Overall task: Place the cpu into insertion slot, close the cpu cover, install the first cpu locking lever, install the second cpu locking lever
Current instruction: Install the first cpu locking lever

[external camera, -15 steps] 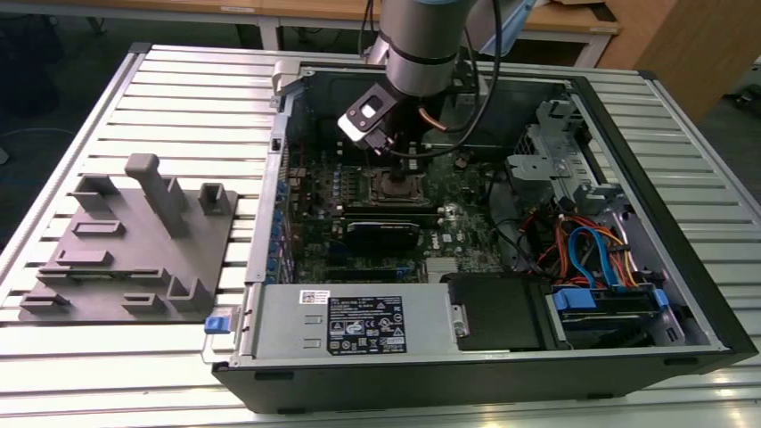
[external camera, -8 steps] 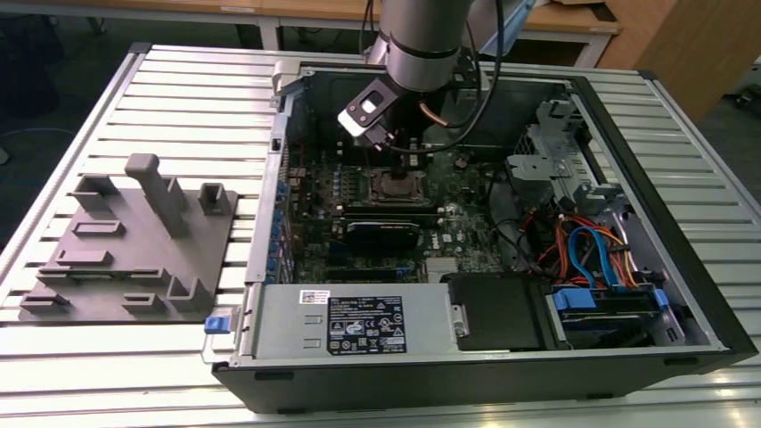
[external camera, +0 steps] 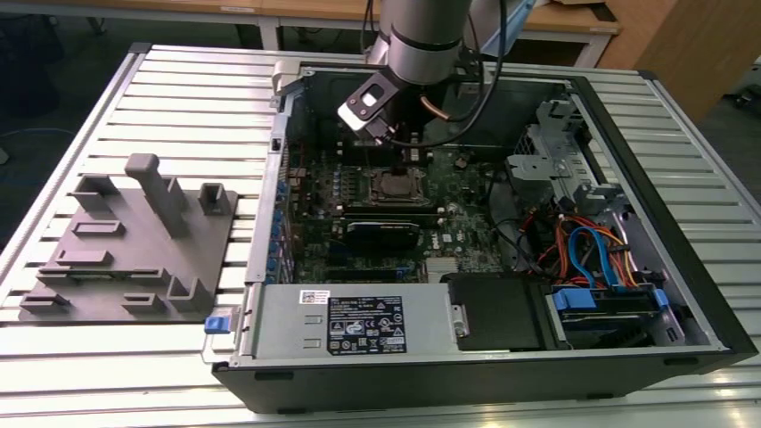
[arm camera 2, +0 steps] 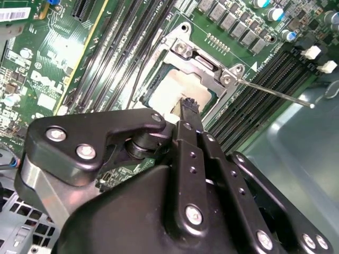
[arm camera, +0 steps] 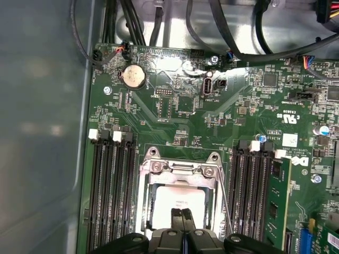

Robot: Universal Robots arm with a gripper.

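The cpu (arm camera: 179, 203) lies flat in the insertion slot (external camera: 393, 187), its pale metal top showing through the window of the cpu cover (arm camera: 180, 169). The cover rests down around the chip (arm camera 2: 167, 94). My gripper (arm camera: 181, 218) hangs right over the chip's edge, fingers pressed together and shut with nothing between them. In the second wrist view the black fingertips (arm camera 2: 189, 106) end just above the chip. A thin locking lever (arm camera 2: 275, 93) sticks out sideways from the socket corner; in the first wrist view this lever (arm camera: 224, 203) runs along the socket's side.
Long black memory slots (arm camera: 111, 190) flank the socket on both sides. A coin battery (arm camera: 133, 76) and cable bundles (external camera: 583, 250) sit farther off in the open case. A grey fixture plate (external camera: 131, 250) lies on the table at the exterior view's left.
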